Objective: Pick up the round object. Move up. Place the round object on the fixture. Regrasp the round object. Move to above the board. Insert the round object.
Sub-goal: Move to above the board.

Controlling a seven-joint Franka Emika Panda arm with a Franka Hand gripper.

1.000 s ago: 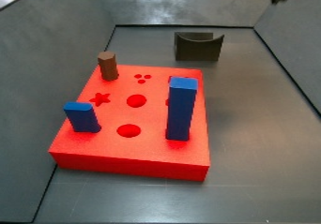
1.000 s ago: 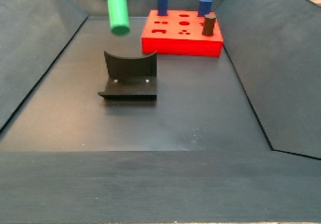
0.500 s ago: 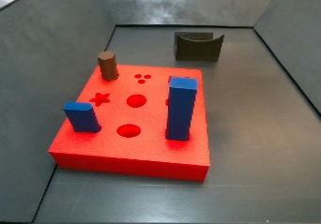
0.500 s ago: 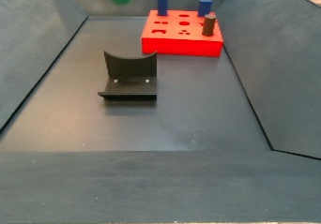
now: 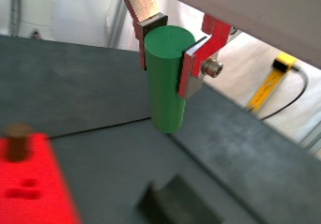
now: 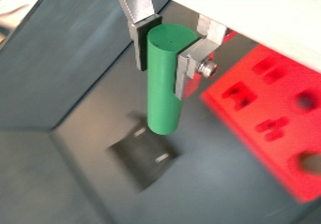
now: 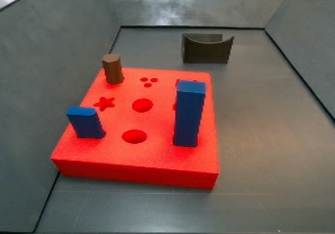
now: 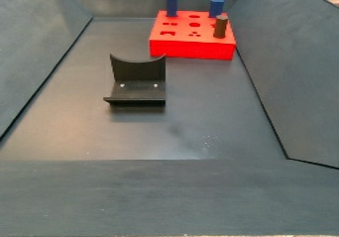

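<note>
Gripper (image 5: 175,42) is out of both side views and shows only in both wrist views, clamped on the green peg (image 5: 167,78) near its upper end; the peg hangs tilted, well above the floor. Fixture (image 6: 143,153) sits below it in a wrist view. Board (image 7: 137,130) carries two blue blocks and the brown peg (image 7: 113,69).

Even soft light, wrist views slightly blurred
</note>
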